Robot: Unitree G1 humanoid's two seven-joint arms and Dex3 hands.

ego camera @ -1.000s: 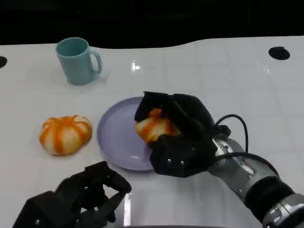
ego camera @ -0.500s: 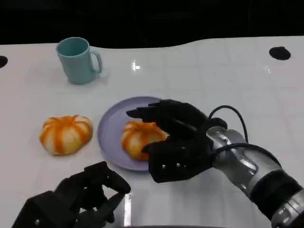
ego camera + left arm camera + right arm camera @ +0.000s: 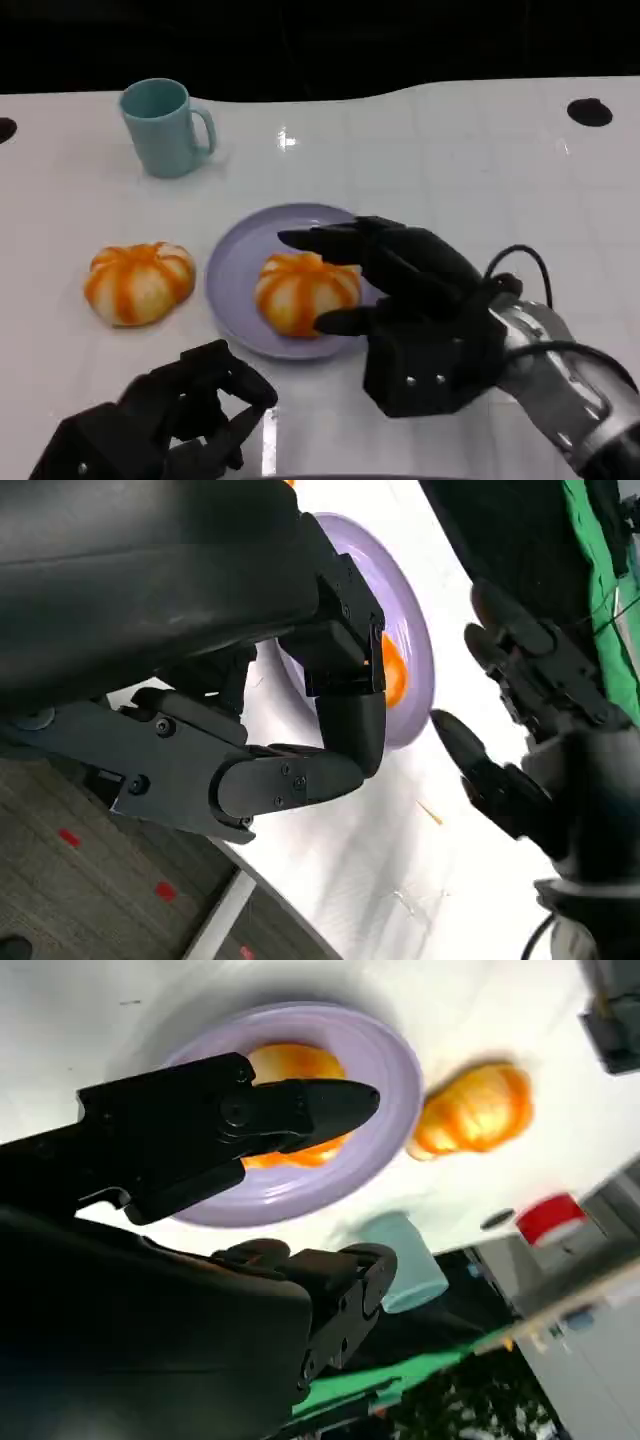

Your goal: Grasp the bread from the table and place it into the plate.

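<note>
One bread (image 3: 303, 291) lies in the purple plate (image 3: 232, 282) at mid-desk (image 3: 450, 160). Right hand (image 3: 405, 300), fingers spread, holds nothing just beside it. Second bread (image 3: 138, 281) sits left of the plate. Left hand (image 3: 165, 420), fingers curled and empty, at the near edge. Cup (image 3: 163, 127) behind.

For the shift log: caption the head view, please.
Right hand open beside bread on purple plate; second bread on table.
</note>
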